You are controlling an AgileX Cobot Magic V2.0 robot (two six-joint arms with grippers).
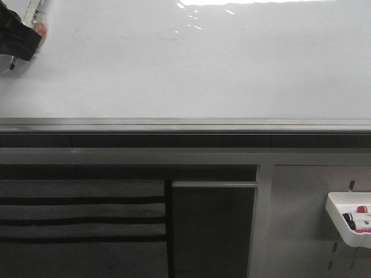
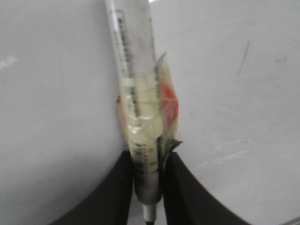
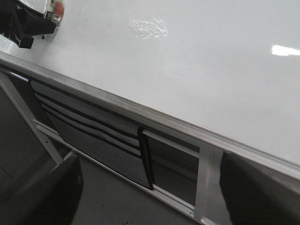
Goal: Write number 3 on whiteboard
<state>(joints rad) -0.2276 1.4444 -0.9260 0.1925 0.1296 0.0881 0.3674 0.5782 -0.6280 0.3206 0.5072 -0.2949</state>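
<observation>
Front view: left gripper (image 1: pixel 14 43) pinches marker (image 1: pixel 36 20), far left of whiteboard (image 1: pixel 191 75).
Marker axis: along jaws, tip downward.
Number 3: no strokes visible.
Nearer arm: left.
Right gripper: open, holds nothing.

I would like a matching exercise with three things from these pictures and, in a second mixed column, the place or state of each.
1. large glossy white whiteboard
2. small white plastic tray of markers
3. clear-barrelled marker pen wrapped in tape

a. mounted low on the right panel
b. gripped in the left claw
c. fills the upper front view, with glare

Pairs: 1-c, 2-a, 3-b
</observation>
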